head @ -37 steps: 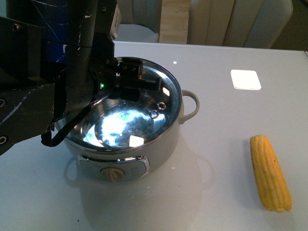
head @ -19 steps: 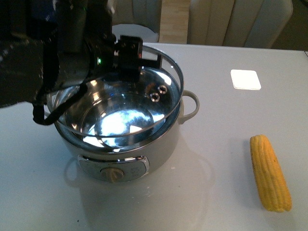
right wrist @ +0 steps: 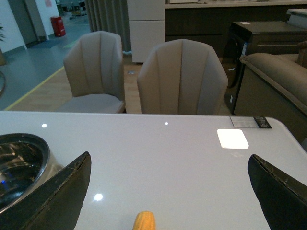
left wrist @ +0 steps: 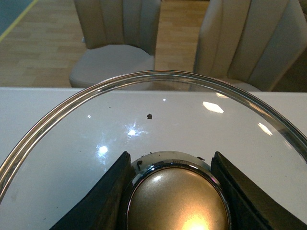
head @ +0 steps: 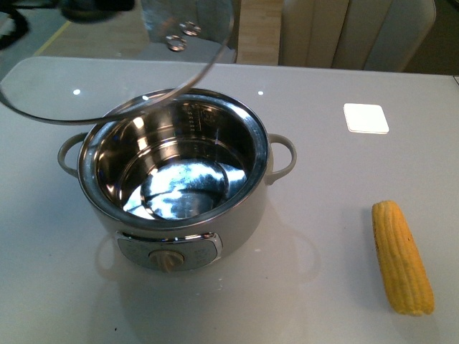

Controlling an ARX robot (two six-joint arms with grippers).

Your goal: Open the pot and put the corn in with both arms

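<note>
Left gripper point(left wrist: 171, 163) pinching lid knob point(left wrist: 177, 201); glass lid point(head: 107, 86) tilted over pot point(head: 244, 208) rim, slip would strike it. Right gripper point(right wrist: 169, 158) spread wide near corn point(head: 401, 258); round, may roll

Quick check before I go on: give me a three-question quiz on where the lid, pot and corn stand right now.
1. True or false: the glass lid sits on the pot.
2. Where is the corn cob? A: inside the pot. B: on the table, to the right of the pot. C: under the lid.
3. Fill in: the left gripper is shut on the lid's ___.

Key: 1 false, the lid is held up in the air, to the back left of the pot's opening. 2 B. 3 knob.
</note>
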